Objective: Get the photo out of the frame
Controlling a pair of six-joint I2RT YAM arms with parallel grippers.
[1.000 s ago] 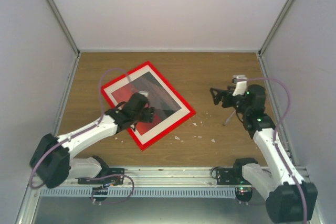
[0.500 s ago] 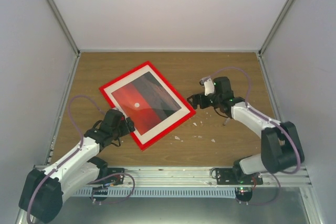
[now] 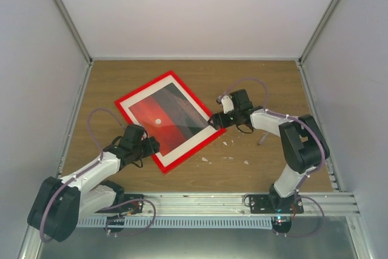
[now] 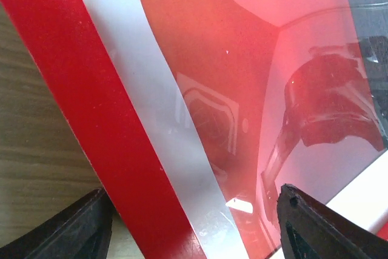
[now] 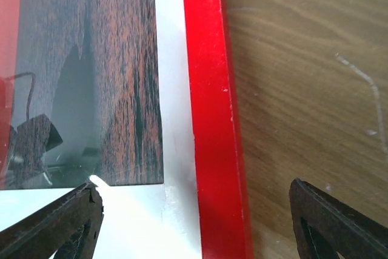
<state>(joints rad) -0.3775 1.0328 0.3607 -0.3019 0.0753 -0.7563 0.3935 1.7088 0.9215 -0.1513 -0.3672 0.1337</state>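
Observation:
The frame (image 3: 144, 87), red-rimmed, lies flat and turned diagonally on the wooden table, left of centre. Inside it a white mat (image 3: 191, 142) surrounds the photo (image 3: 167, 116), a red sunset with a small white sun. My left gripper (image 3: 149, 145) is open at the frame's near-left edge. In the left wrist view its fingers (image 4: 85, 228) straddle the red rim (image 4: 79, 101), the mat and the photo's edge (image 4: 212, 59). My right gripper (image 3: 213, 121) is open at the frame's right corner. In the right wrist view its fingers (image 5: 54, 228) straddle the rim (image 5: 209, 89) beside the photo's dark part (image 5: 121, 59).
Small white scraps (image 3: 225, 144) lie on the table just right of the frame. A thin grey stick (image 3: 262, 138) lies near the right arm. Grey walls enclose the table on three sides. A metal rail (image 3: 200, 201) runs along the near edge.
My left gripper has pulled back from over the photo to the frame's near-left edge. My right gripper has moved left across the table to the frame's right corner.

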